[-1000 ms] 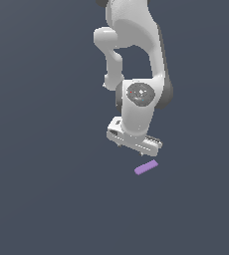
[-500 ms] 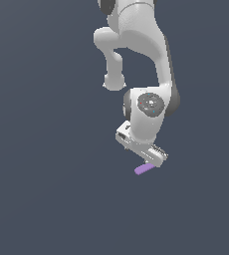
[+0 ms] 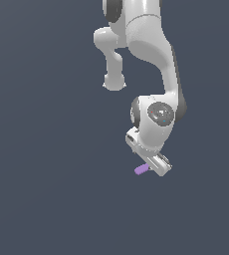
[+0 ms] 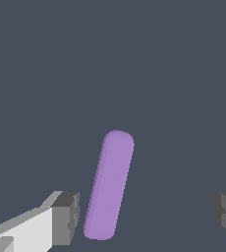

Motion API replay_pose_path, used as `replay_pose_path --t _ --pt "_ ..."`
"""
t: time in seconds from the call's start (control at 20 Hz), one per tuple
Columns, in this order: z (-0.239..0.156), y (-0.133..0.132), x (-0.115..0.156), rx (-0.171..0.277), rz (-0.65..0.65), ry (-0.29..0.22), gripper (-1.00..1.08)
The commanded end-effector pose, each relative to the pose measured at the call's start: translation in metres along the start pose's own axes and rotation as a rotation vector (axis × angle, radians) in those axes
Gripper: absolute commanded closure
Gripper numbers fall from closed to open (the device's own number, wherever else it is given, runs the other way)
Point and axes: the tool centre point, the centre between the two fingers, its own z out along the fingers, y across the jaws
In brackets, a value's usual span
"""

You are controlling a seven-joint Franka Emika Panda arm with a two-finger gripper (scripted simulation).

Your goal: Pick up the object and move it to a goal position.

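Plain dark slate-grey floor [image 3: 42,199], no edges or markings seen, so no goal marker can be located. The purple bar [image 4: 109,184] is lying flat on it, rounded ends, long axis nearly square to the finger line in the wrist view. In the exterior view only one end of the bar is visible, poking out from under the gripper toward that view's left.

The gripper [image 4: 145,214] is spread wide, nothing held. The bar is bracketed by the two dark pads but not centred: one pad [image 4: 66,216] is just beside the bar's near end, the other sits well apart at the opposite frame edge. Whether the near pad is touching cannot be told.

Step judged: descent/alignment before closing; grasp not yet made.

Risks:
- Off-centre closure: bar likely shoved sideways by the near pad first, could rotate or skid out.
- Only the end portion of the bar is between the pads; bar may pivot when lifted.
- Thin profile: pads closing too high would slip over it.
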Motion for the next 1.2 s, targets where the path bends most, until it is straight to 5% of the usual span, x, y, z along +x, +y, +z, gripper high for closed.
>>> replay_pose_path --t 0.0,0.55,1.15 --pt "0.005 -0.006 -0.004 0.001 0.056 0.002 -0.92" --pt "0.020 -0.023 -0.016 0.002 0.204 0.007 -0.92" --pt "0.032 -0.024 -0.017 0.002 0.221 0.008 -0.92"
